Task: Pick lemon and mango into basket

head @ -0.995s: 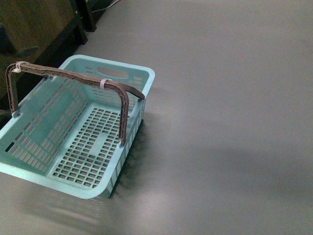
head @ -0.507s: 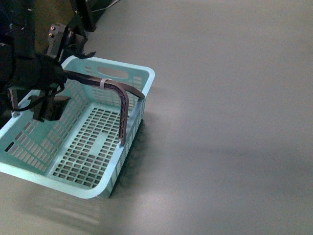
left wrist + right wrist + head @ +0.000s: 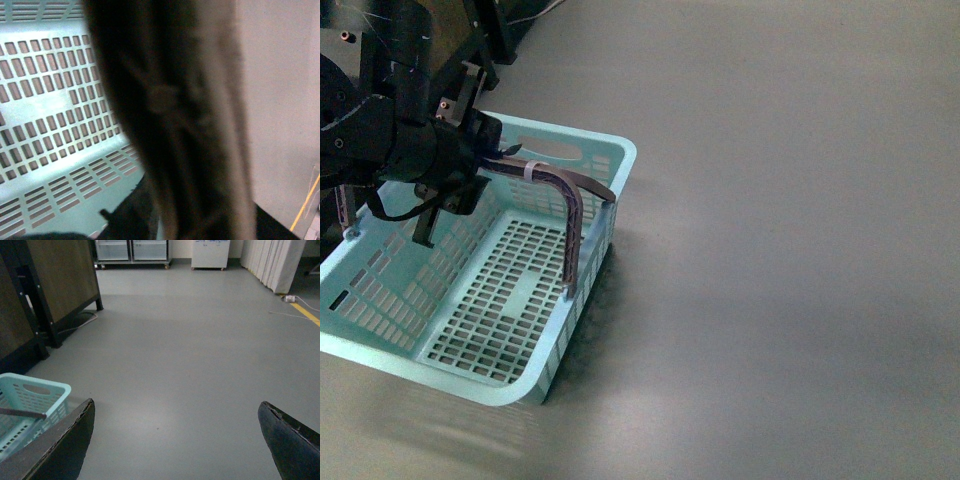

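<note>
Front view alone showed the left gripper over the basket, grip unclear; right wrist view showed the right gripper gaping, empty.

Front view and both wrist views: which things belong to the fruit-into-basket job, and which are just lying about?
Job in hand: turquoise basket, its brown handles, left arm at the basket, right tool standing open. No lemon or mango shows in any view.

Just lying about: dark wooden cabinet, glass-door unit, white cabinet, yellow floor line.
</note>
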Controlling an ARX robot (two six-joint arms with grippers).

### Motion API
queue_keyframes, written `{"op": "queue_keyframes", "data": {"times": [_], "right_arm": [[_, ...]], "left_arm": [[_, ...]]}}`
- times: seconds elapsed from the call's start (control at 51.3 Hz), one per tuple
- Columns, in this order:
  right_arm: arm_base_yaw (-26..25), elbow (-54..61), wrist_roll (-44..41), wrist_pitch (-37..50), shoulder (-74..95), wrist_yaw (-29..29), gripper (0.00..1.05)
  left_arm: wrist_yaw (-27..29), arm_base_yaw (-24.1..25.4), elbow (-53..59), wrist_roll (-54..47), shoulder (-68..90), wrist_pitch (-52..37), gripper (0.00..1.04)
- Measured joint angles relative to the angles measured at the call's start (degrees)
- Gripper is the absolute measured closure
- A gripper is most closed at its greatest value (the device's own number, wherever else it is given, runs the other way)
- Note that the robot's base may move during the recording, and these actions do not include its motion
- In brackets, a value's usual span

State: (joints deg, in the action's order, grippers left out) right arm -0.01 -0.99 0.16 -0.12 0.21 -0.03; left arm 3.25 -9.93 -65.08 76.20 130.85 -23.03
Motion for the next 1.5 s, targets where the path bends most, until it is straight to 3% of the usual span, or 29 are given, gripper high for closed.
{"op": "queue_keyframes", "data": {"times": [0.176,0.527,0.741,0.995,1.19,1.502], "right_arm": [[0.0,0.0,0.0,0.0,0.0,0.0,0.09],[0.0,0.0,0.0,0.0,0.0,0.0,0.09],[0.0,0.0,0.0,0.0,0.0,0.0,0.09],[0.0,0.0,0.0,0.0,0.0,0.0,0.09],[0.0,0.0,0.0,0.0,0.0,0.0,0.09],[0.0,0.0,0.0,0.0,0.0,0.0,0.09]], "left_arm": [[-0.7,-0.1,2.7,2.9,-2.0,-1.0,0.99],[0.2,0.0,14.6,5.6,-17.4,1.0,1.00],[1.1,-0.5,20.1,7.7,-40.2,10.1,1.00],[4.5,-4.4,16.4,9.7,-66.2,26.3,1.00],[6.2,-7.6,13.8,9.1,-71.7,31.0,1.00],[6.5,-7.7,13.6,9.0,-71.8,31.0,1.00]]}}
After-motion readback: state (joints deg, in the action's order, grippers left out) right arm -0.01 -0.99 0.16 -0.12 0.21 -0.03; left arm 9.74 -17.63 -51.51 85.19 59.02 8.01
